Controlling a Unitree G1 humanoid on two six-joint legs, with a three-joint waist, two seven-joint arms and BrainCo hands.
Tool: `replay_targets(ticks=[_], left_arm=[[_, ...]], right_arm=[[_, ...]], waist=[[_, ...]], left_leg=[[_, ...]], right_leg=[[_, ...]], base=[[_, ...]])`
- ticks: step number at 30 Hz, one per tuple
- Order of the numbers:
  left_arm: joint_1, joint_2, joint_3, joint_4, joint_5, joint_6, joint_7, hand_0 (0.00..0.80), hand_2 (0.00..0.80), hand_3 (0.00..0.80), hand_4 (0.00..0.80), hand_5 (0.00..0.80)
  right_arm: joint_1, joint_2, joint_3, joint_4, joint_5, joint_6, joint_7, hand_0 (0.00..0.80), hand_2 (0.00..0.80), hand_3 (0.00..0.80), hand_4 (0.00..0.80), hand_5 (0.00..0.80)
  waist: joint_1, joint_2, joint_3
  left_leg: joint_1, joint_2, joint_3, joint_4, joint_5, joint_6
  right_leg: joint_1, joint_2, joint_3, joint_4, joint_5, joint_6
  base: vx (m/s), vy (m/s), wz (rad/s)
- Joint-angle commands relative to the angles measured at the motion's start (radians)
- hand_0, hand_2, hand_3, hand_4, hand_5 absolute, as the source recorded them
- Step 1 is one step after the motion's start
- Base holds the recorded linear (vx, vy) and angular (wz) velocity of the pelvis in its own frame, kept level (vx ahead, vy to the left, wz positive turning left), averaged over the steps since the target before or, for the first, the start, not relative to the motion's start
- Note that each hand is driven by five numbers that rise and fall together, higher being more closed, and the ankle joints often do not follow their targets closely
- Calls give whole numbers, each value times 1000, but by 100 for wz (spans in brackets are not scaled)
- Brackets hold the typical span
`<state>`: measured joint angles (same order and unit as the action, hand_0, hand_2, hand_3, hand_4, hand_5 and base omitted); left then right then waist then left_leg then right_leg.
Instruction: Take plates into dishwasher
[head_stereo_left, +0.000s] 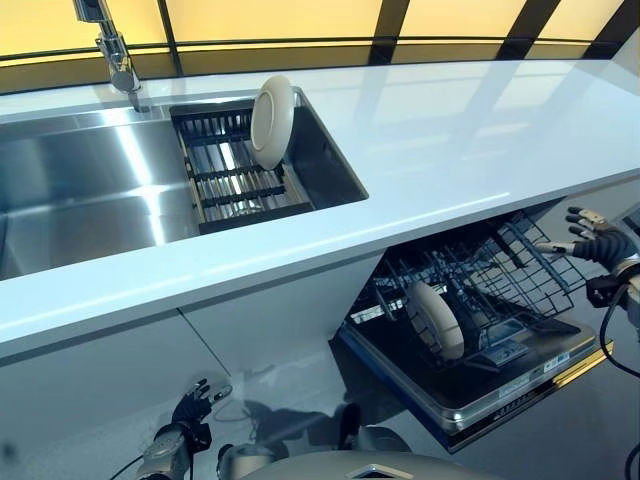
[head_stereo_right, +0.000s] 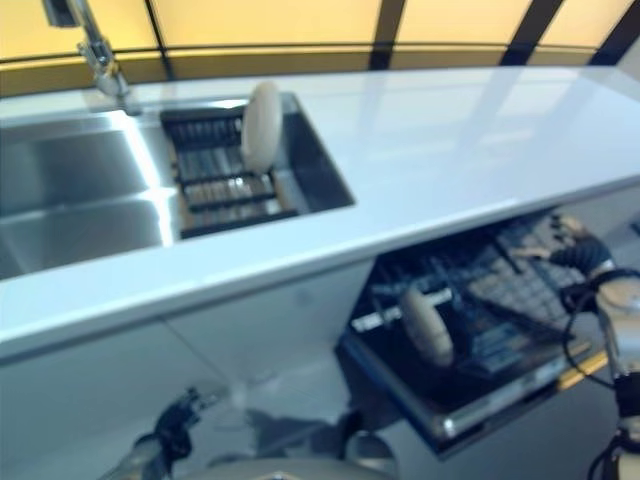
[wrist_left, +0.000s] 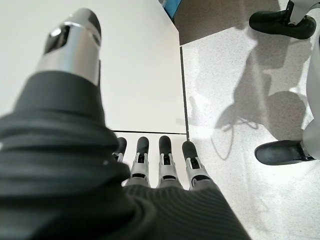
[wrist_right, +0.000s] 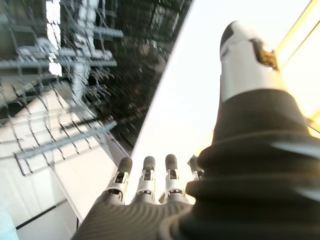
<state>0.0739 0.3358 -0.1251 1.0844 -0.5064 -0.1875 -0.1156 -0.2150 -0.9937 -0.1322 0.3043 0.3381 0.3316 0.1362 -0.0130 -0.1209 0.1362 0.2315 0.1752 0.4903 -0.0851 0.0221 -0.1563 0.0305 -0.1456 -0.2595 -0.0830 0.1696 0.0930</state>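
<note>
One white plate (head_stereo_left: 272, 122) is standing on its edge in the dark drying rack (head_stereo_left: 235, 180) inside the sink (head_stereo_left: 90, 190), at the far left of the counter (head_stereo_left: 450, 140). A second plate (head_stereo_left: 437, 318) is already standing upright in the lower rack (head_stereo_left: 500, 280) of the open dishwasher, near and to the right.

The right hand (head_stereo_left: 590, 238) is hovering beside the right edge of that rack with its fingers straight and spread, holding nothing. The left hand (head_stereo_left: 190, 408) is hanging low in front of the cabinet, fingers relaxed, also empty.

The plate in the sink looks like glazed ceramic, so I judge it is stiff, rather heavy, smooth and probably slippery, and it can break if it is hitting the steel. The best place to take it is the upper rim, thumb on one face and fingers on the other, lifting straight up out of the rack slots.
</note>
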Motion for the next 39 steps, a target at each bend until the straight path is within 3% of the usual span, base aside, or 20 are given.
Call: replay_targets(ticks=[1,5,12,24,39], left_arm=[[-35,5,-23,28,-33,-55,4,0,0,0,0,0],[-35,9,-51,45,-49,-72,-1,0,0,0,0,0],[-34,16,-87,46,-51,-71,-4,0,0,0,0,0],[-41,4,-147,37,-12,-34,12,0,0,0,0,0],[31,15,-219,-26,20,-42,-19,0,0,0,0,0]], right_arm=[[-194,-125,-18,-9,71,-33,-105,0,0,0,0,0],[-339,-182,49,35,165,-36,-176,0,0,0,0,0],[-618,-223,230,108,269,-11,-183,0,0,0,0,0],[-888,-36,488,237,305,71,-80,0,0,0,0,0],[-979,95,558,406,399,90,-134,0,0,0,0,0]], waist=[[26,11,-4],[44,9,-12],[76,2,-32],[150,10,-44],[254,41,-21]], left_leg=[[-47,-5,-96,-2,7,74],[-51,-9,-108,-2,5,74],[-66,-19,-130,-2,10,73],[-97,-43,-206,-2,18,70],[-166,-81,-310,-2,39,70]], right_leg=[[76,-87,-85,90,-71,104],[84,-89,-96,86,-74,102],[86,-97,-113,83,-75,98],[113,-102,-150,61,-84,82],[123,-119,-227,56,-90,76]], base=[[0,0,0],[0,0,0],[14,8,2],[78,28,15],[71,59,27]])
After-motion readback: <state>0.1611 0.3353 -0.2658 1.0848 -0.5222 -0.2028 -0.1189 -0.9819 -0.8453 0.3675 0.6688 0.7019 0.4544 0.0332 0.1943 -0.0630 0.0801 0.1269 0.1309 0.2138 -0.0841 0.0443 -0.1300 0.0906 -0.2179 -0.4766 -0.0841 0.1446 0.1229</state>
